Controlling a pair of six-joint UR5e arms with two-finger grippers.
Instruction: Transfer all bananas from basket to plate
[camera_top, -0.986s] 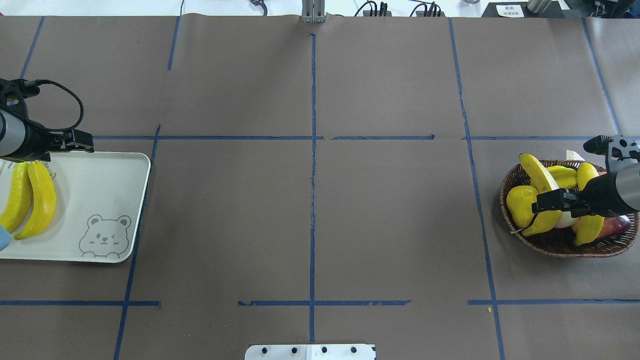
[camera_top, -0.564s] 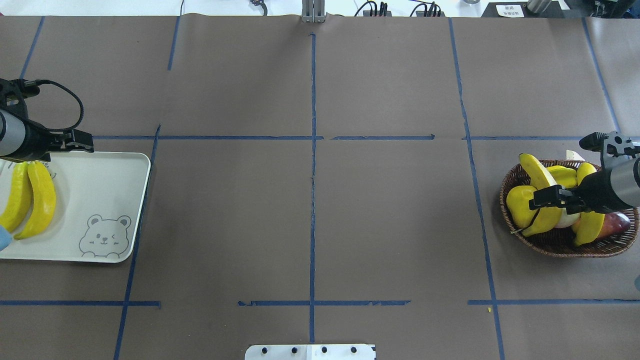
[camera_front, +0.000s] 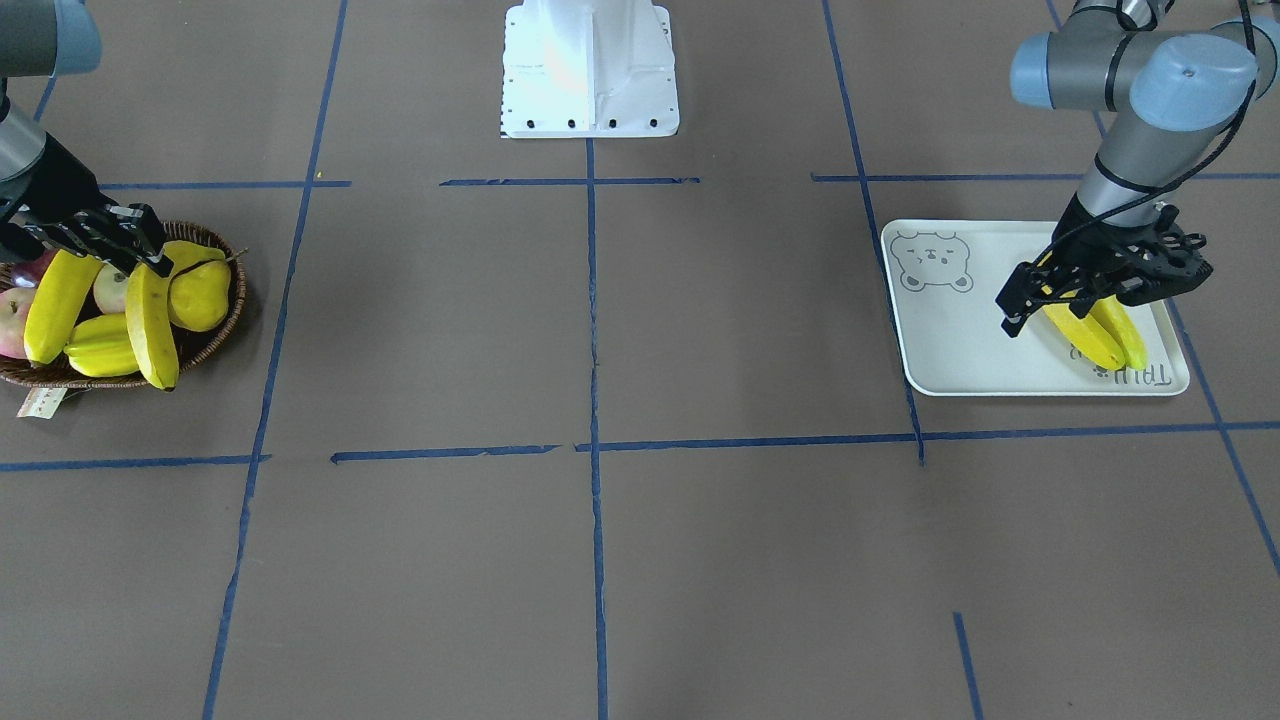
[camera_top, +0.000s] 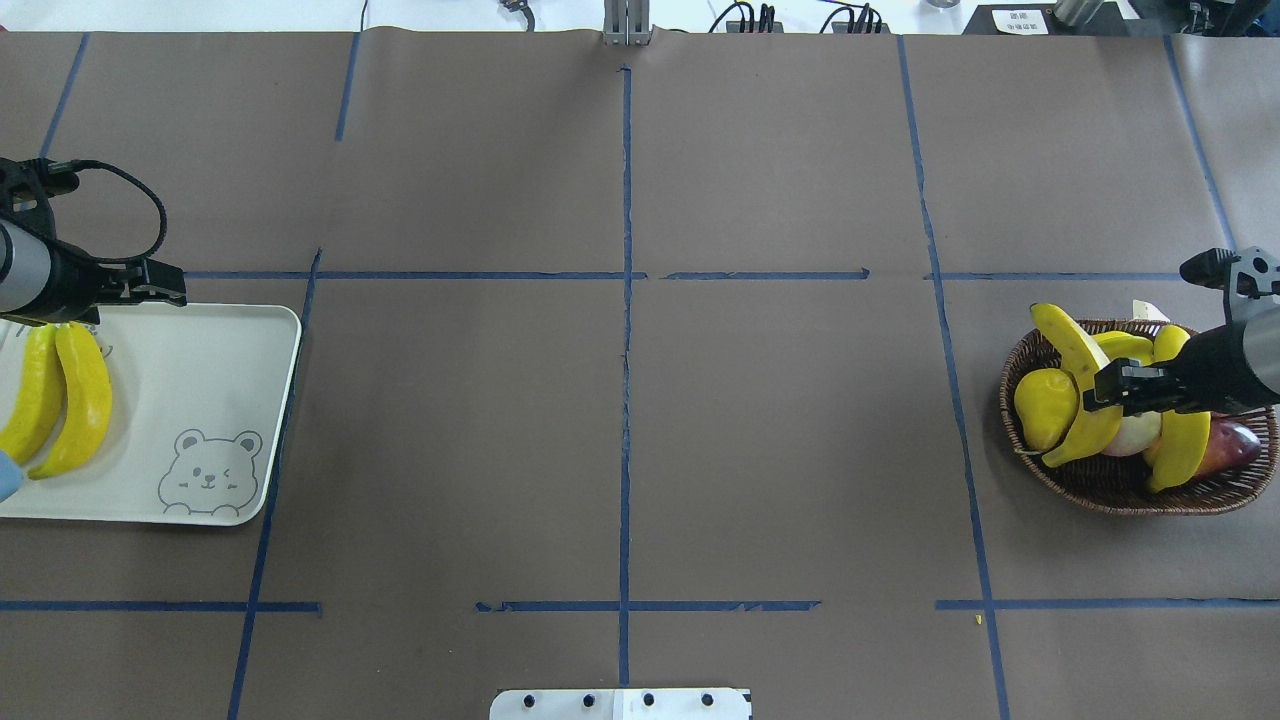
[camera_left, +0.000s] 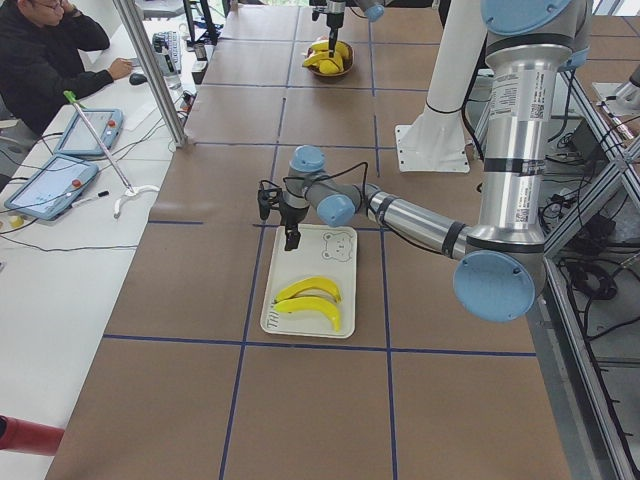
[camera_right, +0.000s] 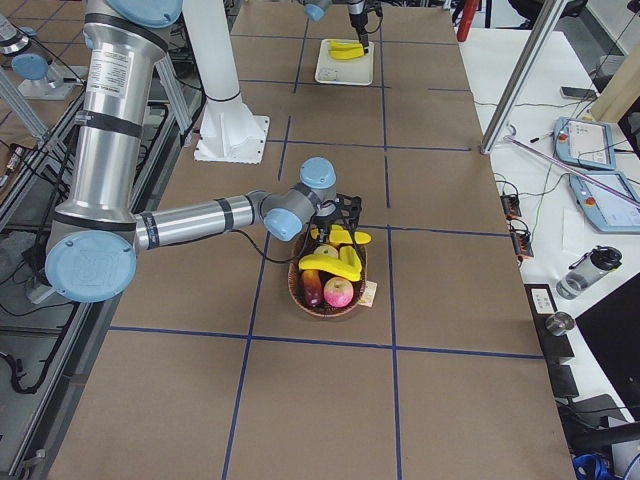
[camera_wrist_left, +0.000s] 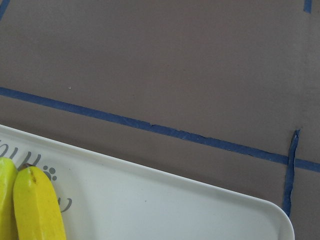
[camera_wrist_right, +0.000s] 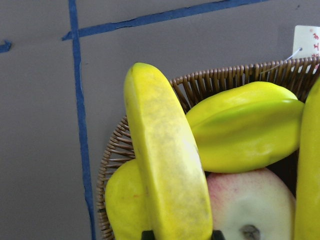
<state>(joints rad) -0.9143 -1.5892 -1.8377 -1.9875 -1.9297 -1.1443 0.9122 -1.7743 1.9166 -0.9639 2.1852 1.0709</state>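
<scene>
Two long yellow bananas (camera_top: 85, 400) lie on the white bear-print plate (camera_top: 200, 370); two are left in the brown wicker basket (camera_top: 1130, 500), right claw (camera_top: 1098, 388) pinching one, left claw (camera_top: 176, 286) spread, empty.

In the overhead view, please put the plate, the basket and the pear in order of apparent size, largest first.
1. plate, although the view's edge cuts it off
2. basket
3. pear
</scene>
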